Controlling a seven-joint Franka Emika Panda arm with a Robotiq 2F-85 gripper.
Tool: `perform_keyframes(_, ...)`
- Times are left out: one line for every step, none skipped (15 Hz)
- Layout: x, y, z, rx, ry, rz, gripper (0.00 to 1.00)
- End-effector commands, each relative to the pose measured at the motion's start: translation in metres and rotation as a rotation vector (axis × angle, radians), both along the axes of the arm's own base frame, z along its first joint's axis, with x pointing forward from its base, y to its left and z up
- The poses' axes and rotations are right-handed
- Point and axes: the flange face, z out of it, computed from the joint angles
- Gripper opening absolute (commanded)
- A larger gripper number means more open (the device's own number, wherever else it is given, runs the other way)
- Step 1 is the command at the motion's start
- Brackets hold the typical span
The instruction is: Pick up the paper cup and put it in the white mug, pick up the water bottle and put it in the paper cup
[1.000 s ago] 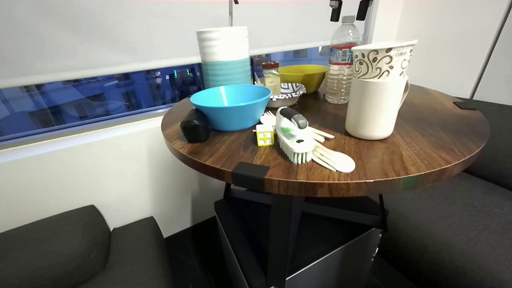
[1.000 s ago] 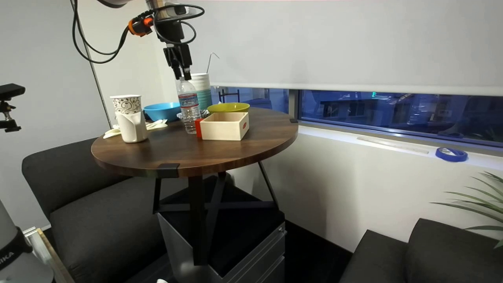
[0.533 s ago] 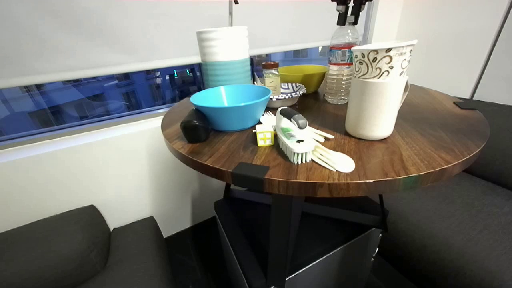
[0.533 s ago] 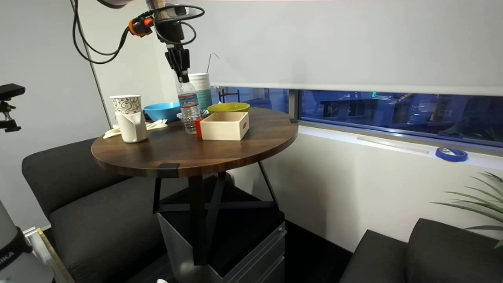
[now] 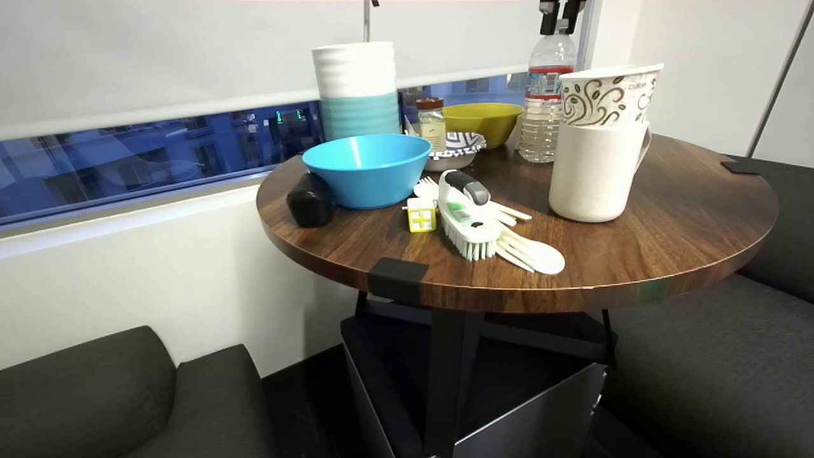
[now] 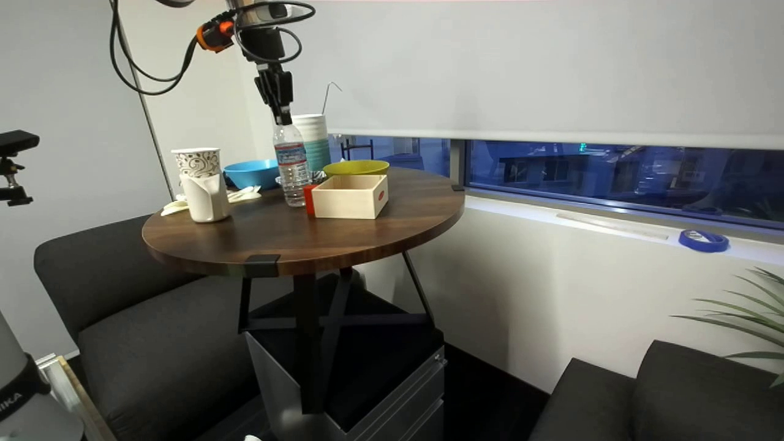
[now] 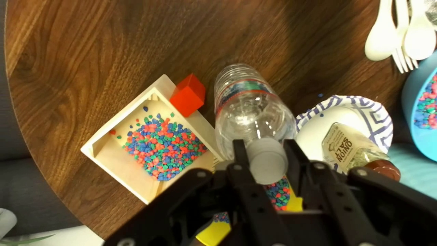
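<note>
The paper cup (image 5: pixel 604 102) with dark swirls stands inside the white mug (image 5: pixel 590 175), its upper part showing above the rim. Both also show in an exterior view, the cup (image 6: pixel 198 164) over the mug (image 6: pixel 207 201); neither is in the wrist view. The water bottle (image 5: pixel 544 114) is clear, with a pale cap and red-edged label, upright behind the mug. My gripper (image 7: pixel 264 145) points down, its fingers on either side of the bottle's cap (image 7: pixel 268 164), shut on it. The bottle (image 6: pixel 293 165) appears slightly raised; whether its base touches the table is hard to tell.
A wooden box (image 6: pixel 346 204) and red cube (image 7: pixel 188 95) stand close beside the bottle. A patterned bowl (image 7: pixel 374 116) with a salt jar (image 7: pixel 353 147), a yellow bowl (image 5: pixel 486 117), blue bowl (image 5: pixel 369 172), white-and-teal stack (image 5: pixel 357 89), brush (image 5: pixel 467 219) and cutlery (image 5: pixel 540 254) share the table.
The gripper came down over the bottle's cap and closed on it. Since then gripper and bottle have risen slightly together. The cup and mug have not moved.
</note>
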Motion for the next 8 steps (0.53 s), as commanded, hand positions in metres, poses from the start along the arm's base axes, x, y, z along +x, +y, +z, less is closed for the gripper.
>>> perform_keyframes(-0.027, 0.006, 0.047, -0.026, -0.026, -0.018, 0.08)
perform_keyframes(-0.033, 0.006, 0.058, -0.027, -0.029, -0.016, 0.08)
perform_keyframes(-0.039, 0.006, 0.068, -0.033, -0.034, -0.016, 0.08)
perform_keyframes(-0.045, 0.006, 0.077, -0.035, -0.038, -0.014, 0.08)
perform_keyframes(-0.052, 0.008, 0.090, -0.031, -0.046, -0.009, 0.08)
perform_keyframes(-0.057, 0.010, 0.100, -0.034, -0.052, -0.003, 0.08)
perform_keyframes(-0.062, 0.011, 0.110, -0.037, -0.059, 0.000, 0.08)
perform_keyframes(-0.066, 0.013, 0.120, -0.041, -0.068, 0.006, 0.08)
